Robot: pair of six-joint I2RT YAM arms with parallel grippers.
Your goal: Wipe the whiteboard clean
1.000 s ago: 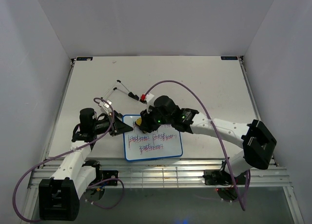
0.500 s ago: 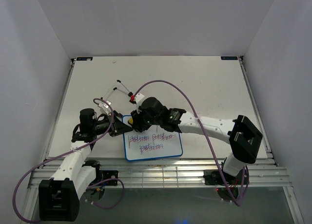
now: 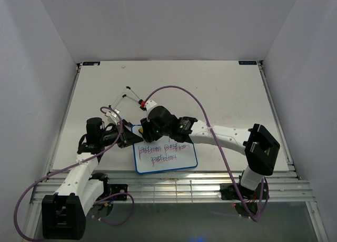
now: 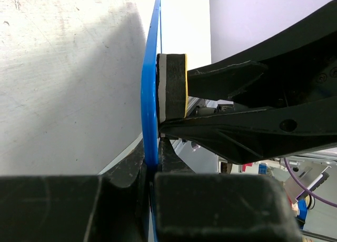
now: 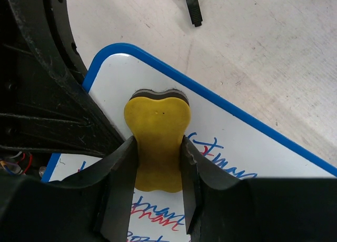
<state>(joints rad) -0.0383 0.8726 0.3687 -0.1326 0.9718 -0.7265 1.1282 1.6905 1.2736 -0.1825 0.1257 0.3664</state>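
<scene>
The whiteboard [image 3: 185,159], white with a blue frame and red and blue scribbles, is held up off the table, tilted, near the table's front. My left gripper [image 3: 129,138] is shut on its left edge; in the left wrist view the blue frame [image 4: 149,105] runs edge-on between the closed jaws of the left gripper [image 4: 152,165]. My right gripper [image 5: 157,165] is shut on a yellow eraser [image 5: 157,137], which is pressed onto the whiteboard [image 5: 247,147] at its far left corner, just beside the writing. From above, the eraser [image 3: 140,130] peeks out under the right gripper [image 3: 144,130].
Two thin markers [image 3: 125,98] lie on the table behind the board. A black marker end [image 5: 194,10] shows just beyond the board's corner. White walls close in the table on three sides.
My right arm has slid left with the eraser, a little closer to the board's far left corner. The left gripper and the board have stayed put.
</scene>
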